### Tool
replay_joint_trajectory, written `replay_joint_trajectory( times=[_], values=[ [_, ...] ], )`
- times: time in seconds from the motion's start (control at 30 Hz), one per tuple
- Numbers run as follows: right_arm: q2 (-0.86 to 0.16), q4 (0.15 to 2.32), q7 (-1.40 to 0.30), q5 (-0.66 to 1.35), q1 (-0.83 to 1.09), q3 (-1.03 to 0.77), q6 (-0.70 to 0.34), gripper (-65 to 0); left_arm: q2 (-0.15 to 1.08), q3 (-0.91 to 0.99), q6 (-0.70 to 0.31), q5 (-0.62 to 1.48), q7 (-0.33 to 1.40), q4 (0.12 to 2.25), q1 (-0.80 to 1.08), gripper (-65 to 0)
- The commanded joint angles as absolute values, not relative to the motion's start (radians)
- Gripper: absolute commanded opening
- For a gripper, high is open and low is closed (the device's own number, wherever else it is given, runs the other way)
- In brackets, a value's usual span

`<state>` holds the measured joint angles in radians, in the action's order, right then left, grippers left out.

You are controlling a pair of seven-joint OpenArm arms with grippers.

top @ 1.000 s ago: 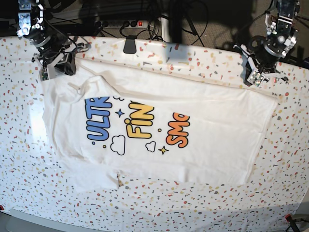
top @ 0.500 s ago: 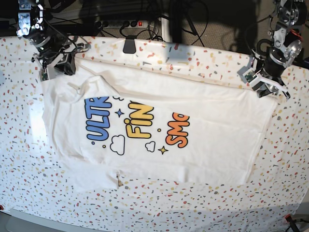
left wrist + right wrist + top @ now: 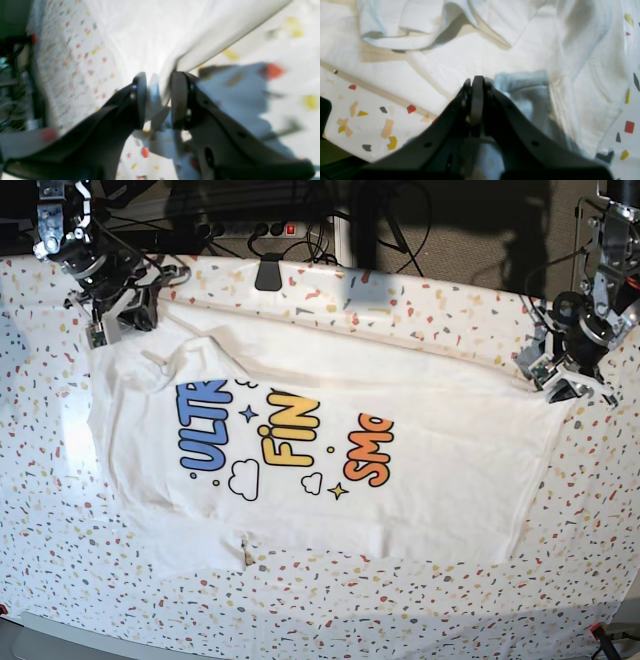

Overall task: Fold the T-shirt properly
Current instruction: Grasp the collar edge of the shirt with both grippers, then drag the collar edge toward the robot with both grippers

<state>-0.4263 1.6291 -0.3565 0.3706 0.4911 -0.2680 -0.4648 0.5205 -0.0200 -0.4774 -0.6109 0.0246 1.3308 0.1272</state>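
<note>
Seemingly the left gripper (image 3: 158, 100) straddles the T-shirt (image 3: 440, 450) hem, jaws partly apart; right gripper (image 3: 476, 100) fully closed.

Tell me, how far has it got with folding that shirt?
Barely started. The T-shirt lies spread out, print up, only one side folded over. In hand: the left gripper has its fingers either side of the shirt's hem corner, and the right gripper, closed, is well above the table at the other end. The other folds are left.

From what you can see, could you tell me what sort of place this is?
Probably a robotics lab bench: a T-shirt spread on a speckled table cover, two arms mounted at the back corners, and a power strip with tangled cables behind.
</note>
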Motion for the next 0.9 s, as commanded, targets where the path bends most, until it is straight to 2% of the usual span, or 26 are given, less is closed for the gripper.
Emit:
replay_joint_trajectory(
  times=[0.0, 0.07, 0.1, 0.4, 0.63, 0.87],
  values=[
    [-0.438, 1.646, -0.343, 0.376, 0.493, -0.275, -0.465, -65.0, 0.538, -0.016, -0.488, -0.649, 0.056, 1.325, 0.121, -50.7],
    [-0.438, 1.645, -0.343, 0.373, 0.493, -0.275, -0.465, -65.0, 0.538, -0.016, -0.488, -0.673, 0.059, 1.321, 0.123, -58.3],
    [-0.438, 1.646, -0.343, 0.373, 0.493, -0.275, -0.465, -65.0, 0.538, -0.016, -0.493, -0.673, 0.059, 1.322, 0.125, -64.6],
    [-0.448, 1.645, -0.382, 0.366, 0.5, -0.275, -0.465, -65.0, 0.538, -0.016, -0.517, -0.634, 0.101, 1.368, 0.264, -65.0],
    [-0.448, 1.646, -0.347, 0.366, 0.561, -0.281, -0.465, -65.0, 0.538, -0.014, -0.389, -0.522, 0.091, 1.566, 0.472, -65.0],
    [-0.444, 1.651, -0.312, 0.37, 0.65, -0.382, -0.468, -65.0, 0.538, -0.014, -0.38, -0.511, 0.136, 1.608, 0.527, -65.0]
  ],
)
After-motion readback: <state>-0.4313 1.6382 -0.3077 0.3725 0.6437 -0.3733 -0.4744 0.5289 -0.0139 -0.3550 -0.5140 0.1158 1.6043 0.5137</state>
